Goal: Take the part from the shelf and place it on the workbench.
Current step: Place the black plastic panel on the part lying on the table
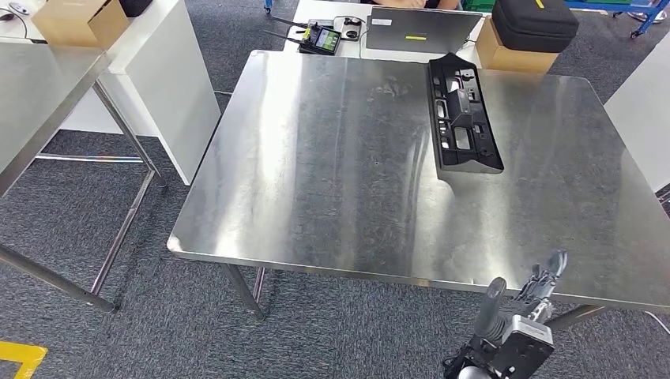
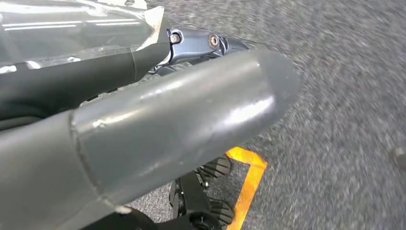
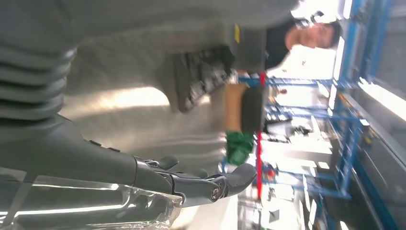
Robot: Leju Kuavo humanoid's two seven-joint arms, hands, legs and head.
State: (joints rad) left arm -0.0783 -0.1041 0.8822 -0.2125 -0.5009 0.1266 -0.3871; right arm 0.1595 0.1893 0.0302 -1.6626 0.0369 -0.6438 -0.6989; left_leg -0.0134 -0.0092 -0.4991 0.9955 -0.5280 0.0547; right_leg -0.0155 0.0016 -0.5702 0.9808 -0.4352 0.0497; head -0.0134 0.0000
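From the head view I see the black plastic part (image 1: 462,114) lying flat on the steel workbench (image 1: 316,189), toward its far right side, well apart from my right hand (image 1: 525,304). That hand is raised at the near edge with fingers apart and nothing in it. I judge the placing done. The risk now is the right hand catching the bench edge if I move it carelessly, jolting the part.

In the left wrist view my left hand (image 2: 158,129) points down over grey carpet and a yellow floor stripe (image 2: 249,179); I cannot tell whether it is released or clenched.

In the right wrist view the right hand's fingers (image 3: 206,184) are spread and free, the part (image 3: 201,79) lies beyond on the steel, and a person (image 3: 306,33) is at the far side.

I can read no writing anywhere.
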